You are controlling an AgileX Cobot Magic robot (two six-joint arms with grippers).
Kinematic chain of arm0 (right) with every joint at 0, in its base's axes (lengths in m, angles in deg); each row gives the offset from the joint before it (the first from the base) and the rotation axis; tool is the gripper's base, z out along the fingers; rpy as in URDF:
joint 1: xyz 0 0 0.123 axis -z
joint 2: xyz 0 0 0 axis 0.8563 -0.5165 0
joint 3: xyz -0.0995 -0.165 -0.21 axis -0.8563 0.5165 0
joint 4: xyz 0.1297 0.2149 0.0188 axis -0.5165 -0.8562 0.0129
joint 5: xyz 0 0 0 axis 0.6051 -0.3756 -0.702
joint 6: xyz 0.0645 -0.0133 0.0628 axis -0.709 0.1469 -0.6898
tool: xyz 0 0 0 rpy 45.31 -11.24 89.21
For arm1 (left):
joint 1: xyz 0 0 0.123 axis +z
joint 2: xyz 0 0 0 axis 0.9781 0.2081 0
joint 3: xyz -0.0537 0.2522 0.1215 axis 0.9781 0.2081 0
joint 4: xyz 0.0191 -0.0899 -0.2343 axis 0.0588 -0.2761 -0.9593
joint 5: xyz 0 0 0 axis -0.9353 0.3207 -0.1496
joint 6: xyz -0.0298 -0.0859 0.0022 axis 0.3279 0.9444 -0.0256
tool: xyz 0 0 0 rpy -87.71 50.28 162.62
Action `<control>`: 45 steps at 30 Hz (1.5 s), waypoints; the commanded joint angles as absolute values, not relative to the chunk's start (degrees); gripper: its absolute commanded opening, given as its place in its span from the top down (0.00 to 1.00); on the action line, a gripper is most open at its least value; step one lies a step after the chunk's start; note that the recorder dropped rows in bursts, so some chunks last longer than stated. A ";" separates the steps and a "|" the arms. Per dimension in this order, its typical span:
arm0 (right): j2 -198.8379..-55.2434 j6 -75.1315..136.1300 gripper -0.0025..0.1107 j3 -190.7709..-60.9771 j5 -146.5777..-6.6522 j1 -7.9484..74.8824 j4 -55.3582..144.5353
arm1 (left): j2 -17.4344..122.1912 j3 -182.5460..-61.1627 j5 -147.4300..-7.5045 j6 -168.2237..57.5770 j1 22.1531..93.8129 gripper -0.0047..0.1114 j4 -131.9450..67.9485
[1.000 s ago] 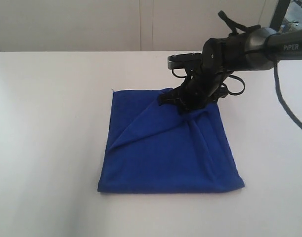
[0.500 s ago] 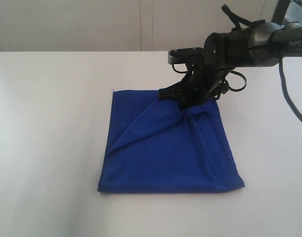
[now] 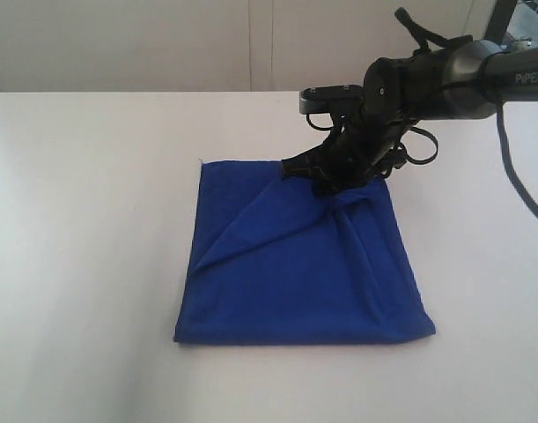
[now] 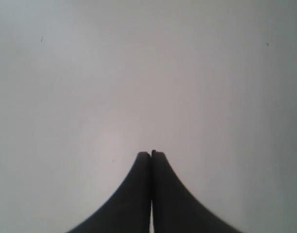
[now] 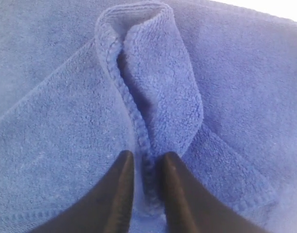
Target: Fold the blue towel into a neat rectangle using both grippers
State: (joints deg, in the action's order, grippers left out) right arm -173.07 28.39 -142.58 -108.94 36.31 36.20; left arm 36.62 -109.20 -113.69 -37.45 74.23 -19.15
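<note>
Towel (image 3: 295,273), limp and light, is bunching upper centre; right gripper (image 5: 147,156), jaws narrow, is flanking its hem (image 5: 138,126), likely the best hold; grip uncertain.

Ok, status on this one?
Left gripper shut over table. Right gripper astride blue towel hem fold, grip unclear. Towel creased, not neat. Nothing obstructing.

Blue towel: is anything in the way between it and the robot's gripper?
No, nothing visible is. The right gripper is down on the blue towel, with a raised fold of it between its fingers.
</note>
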 commanded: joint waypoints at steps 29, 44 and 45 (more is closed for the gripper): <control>-169.97 39.19 0.78 -142.40 -104.39 36.62 29.71 | 36.17 -109.18 -114.39 -37.15 74.22 0.96 -19.28; -172.91 38.65 0.78 -142.40 -103.27 36.62 31.46 | 36.17 -109.18 -114.39 -37.15 74.22 0.96 -19.28; -173.01 38.65 0.78 -142.40 -103.27 36.62 31.41 | 36.17 -109.18 -114.39 -37.15 74.22 0.96 -19.28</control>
